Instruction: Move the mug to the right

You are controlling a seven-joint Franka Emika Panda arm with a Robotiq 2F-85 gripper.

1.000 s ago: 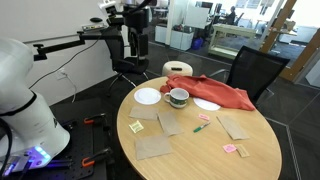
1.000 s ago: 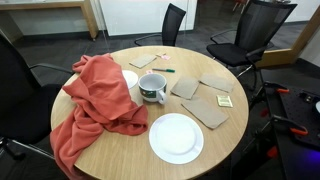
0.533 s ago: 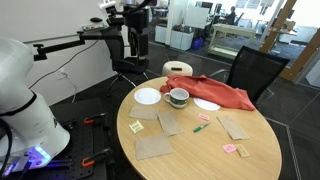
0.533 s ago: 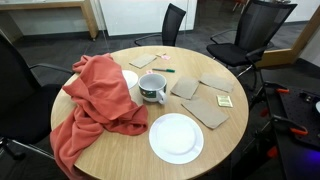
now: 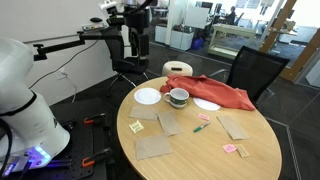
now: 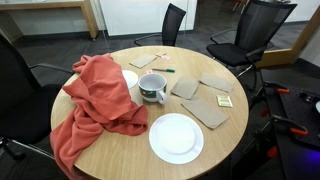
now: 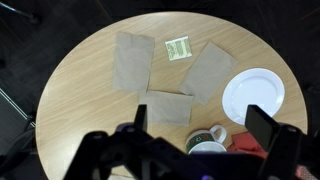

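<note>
The mug [image 5: 178, 97] is squat and whitish-grey with a light inside. It stands upright on the round wooden table [image 5: 255, 150], between a white plate and a red cloth. It also shows in an exterior view [image 6: 152, 89] and at the bottom of the wrist view [image 7: 208, 142]. My gripper [image 7: 200, 112] is open and empty. It hangs high above the table, well apart from the mug, and its two dark fingers frame the mug in the wrist view.
A red cloth [image 6: 95, 100] is draped over the table edge beside the mug. White plates [image 6: 176, 137] [image 5: 147, 96] lie near it. Brown paper pieces [image 7: 133, 60], a yellow note [image 7: 178, 49] and a green marker [image 6: 163, 70] lie on the table. Office chairs [image 5: 255, 68] stand around.
</note>
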